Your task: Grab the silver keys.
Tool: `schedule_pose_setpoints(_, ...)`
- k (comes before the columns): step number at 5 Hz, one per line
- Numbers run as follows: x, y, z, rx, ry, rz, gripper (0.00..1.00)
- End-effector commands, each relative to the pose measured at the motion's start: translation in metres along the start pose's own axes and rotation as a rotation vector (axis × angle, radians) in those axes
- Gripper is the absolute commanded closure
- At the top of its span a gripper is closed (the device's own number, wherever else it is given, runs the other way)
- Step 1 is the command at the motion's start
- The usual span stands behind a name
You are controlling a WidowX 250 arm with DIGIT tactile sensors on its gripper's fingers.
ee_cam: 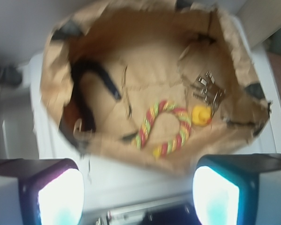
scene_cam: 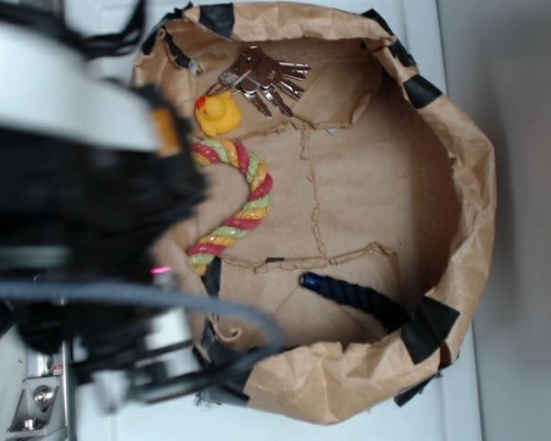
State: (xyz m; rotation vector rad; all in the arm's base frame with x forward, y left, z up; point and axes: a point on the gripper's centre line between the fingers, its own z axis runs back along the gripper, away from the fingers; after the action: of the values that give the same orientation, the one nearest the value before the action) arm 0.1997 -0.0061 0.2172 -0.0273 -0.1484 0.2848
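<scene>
I see shiny silver keys (scene_cam: 262,78), a yellow duck (scene_cam: 218,114), a red, yellow and green striped rope (scene_cam: 234,204), a dark blue rope (scene_cam: 354,299) and a brown paper bin (scene_cam: 459,184).

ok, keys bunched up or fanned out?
Fanned out: the silver keys spread from their ring, flat on the paper beside the yellow duck.

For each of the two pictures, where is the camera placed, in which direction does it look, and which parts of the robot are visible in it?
Exterior view: sits above, looks down into the brown paper basin; the blurred black and white arm fills the left side.
Wrist view: rides on the arm, looks forward and down into the basin; the two glowing fingertips of the gripper stand apart at the bottom edge.
Both views share the silver keys, the yellow duck, the striped rope and the dark rope.
</scene>
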Motion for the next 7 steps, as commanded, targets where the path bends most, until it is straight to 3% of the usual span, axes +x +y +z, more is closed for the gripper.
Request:
schedule_pose_setpoints(1, 0.026, 0.024, -0.032, 0.133, -0.022, 0.269, 0.00)
schedule_pose_setpoints(2, 0.032, 0.031, -0.056, 0.208, -0.026, 0.311, 0.00)
schedule_pose_setpoints(3, 0.039, 0.037, -0.077, 0.234, -0.026, 0.332, 0.00)
schedule_pose_setpoints(4, 0.043, 0.046, -0.094, 0.245, -0.046, 0.323, 0.00)
schedule_pose_setpoints(7, 0.043, 0.046, -0.094, 0.245, -0.046, 0.323, 0.00)
